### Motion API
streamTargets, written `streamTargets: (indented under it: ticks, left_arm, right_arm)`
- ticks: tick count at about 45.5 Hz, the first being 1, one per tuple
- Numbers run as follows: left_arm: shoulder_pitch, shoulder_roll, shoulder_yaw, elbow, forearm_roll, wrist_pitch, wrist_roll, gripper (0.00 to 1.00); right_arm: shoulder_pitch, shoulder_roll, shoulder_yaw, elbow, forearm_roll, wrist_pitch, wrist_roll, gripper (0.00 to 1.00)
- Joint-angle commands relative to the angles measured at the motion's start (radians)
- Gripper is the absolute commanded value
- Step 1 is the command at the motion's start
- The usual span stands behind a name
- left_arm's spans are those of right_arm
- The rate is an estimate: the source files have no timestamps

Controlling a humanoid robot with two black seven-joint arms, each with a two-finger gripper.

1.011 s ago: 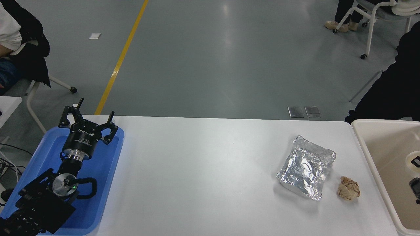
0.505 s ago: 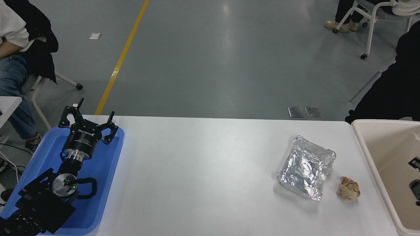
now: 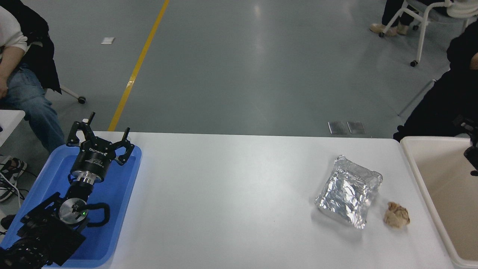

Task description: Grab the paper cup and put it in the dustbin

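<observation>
Paper cup: not visible anywhere on the table or in the shown part of the dustbin, so its position relative to either gripper cannot be told. One cream-beige dustbin stands at the table's right end, cut off by the picture's right and bottom edges, its visible floor bare. Only a small black fragment of the right gripper enters at the right edge, above the bin's far wall; whether its fingers are apart or together cannot be told, nor whether it holds anything. One left gripper is parked at the lower left over one blue tray, its fingers spread wide and holding nothing. One crinkled silver foil container lies on the right part of the table, and one crumpled brown paper ball lies just beside it, between the container and the bin, touching neither. Beyond the table, one seated person appears at the upper left and a second, dark-clothed person at the right.
</observation>
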Motion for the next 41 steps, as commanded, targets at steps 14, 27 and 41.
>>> streamTargets:
  ticks: [14, 27, 41]
  left_arm:
    - [0.0, 0.0, 0.0, 0.0, 0.0, 0.0, 0.0, 1.0]
    - [0.0, 0.0, 0.0, 0.0, 0.0, 0.0, 0.0, 1.0]
    - [0.0, 0.0, 0.0, -0.001, 0.0, 0.0, 0.0, 1.0]
  right_arm:
    - [0.44, 0.013, -0.162, 0.305, -0.004, 0.294, -0.001, 1.0]
    - [0.716, 0.007, -0.234, 0.591, -0.005, 0.65, -0.003, 1.0]
    - [0.944, 0.001, -0.325, 0.854, -0.007, 0.83, -0.003, 1.0]
